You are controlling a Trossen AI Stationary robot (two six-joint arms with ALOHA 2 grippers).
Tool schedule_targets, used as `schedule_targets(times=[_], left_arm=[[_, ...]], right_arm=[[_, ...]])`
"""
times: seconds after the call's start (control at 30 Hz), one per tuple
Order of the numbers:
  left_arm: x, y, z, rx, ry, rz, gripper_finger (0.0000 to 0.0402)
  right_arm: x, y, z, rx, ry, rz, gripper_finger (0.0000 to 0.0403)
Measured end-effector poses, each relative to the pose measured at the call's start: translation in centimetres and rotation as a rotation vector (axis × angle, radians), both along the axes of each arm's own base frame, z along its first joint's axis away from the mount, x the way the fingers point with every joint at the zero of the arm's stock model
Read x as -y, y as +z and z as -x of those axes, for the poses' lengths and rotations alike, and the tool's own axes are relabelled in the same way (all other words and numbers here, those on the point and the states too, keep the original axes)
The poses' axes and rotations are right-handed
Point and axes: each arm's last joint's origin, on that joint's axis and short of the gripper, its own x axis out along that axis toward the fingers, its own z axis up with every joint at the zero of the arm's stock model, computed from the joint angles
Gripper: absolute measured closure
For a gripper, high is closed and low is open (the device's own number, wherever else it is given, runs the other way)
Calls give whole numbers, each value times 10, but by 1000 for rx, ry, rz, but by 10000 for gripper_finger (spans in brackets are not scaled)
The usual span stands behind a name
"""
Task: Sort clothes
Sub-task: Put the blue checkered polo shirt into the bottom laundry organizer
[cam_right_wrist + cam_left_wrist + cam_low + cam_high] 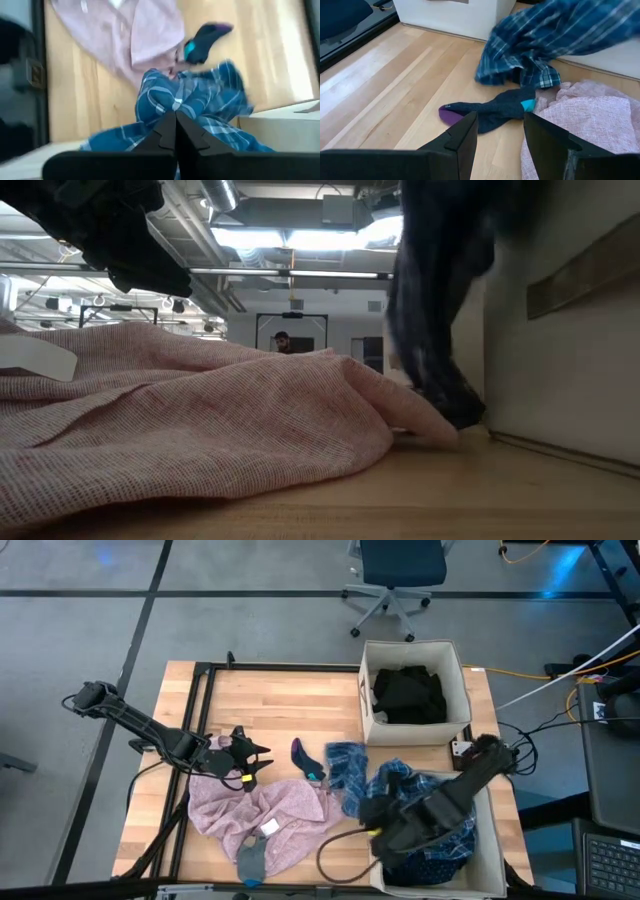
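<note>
Currently the blue plaid garment [400, 790] hangs half over the wall of the near beige bin [492, 840], its crumpled tail trailing onto the worktop [270, 710]; the right pincer [175, 131] is clamped shut on its cloth above that bin. Beside it lies a navy sock [308, 761] with a purple toe and a teal patch, and next to that sprawls the pale pink garment [265, 815], wrinkled, with a white tag [269, 827]. A small grey-teal piece [250, 860] lies at the pink garment's near edge. Black clothes [408, 692] fill the far beige bin [415, 648].

The left pincer [250, 765] hovers over the pink garment's far corner, its fingers [465, 137] spread apart and holding nothing.

The worktop is pale butcher-block wood in a black frame on a grey floor, with an office chair [395, 575] beyond it.

Only the low view shows the room: ceiling lights, pipes, and a person [283, 340] standing far back. The left wrist view makes the sock's colours plain, while the right wrist view shows the plaid cloth bunched at the closed fingertips.
</note>
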Motion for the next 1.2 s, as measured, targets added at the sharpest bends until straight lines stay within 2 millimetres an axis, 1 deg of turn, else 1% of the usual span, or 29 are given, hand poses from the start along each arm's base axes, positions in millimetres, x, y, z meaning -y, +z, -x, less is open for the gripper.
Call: schedule_targets(times=[0.13,0.23,0.43,0.53,0.6,0.7,0.87,1.0,1.1,1.2], left_arm=[[0,0,0,2,-1,-1,251],[0,0,0,2,-1,-2,251],[0,0,0,3,-1,-1,251],[0,0,0,3,-2,-1,251],[0,0,0,3,-1,-1,251],[0,0,0,3,-1,-1,251],[0,1,0,9,-1,2,251],[1,2,-2,27,-4,4,251],[1,2,-1,23,-5,2,251],[1,2,-1,23,-5,1,251]], right_arm=[[1,27,22,136,-60,-11,401],[-4,37,38,221,-97,-15,401],[-20,51,72,329,-111,-68,402],[-28,45,85,322,-133,-102,402],[-34,34,93,276,-154,-128,402],[-37,9,105,167,-224,-160,402],[-30,-40,129,-28,-389,-147,403],[-22,-79,149,-144,-521,-84,402],[-21,-108,163,-227,-581,-39,402],[-21,-136,173,-317,-614,-41,400]])
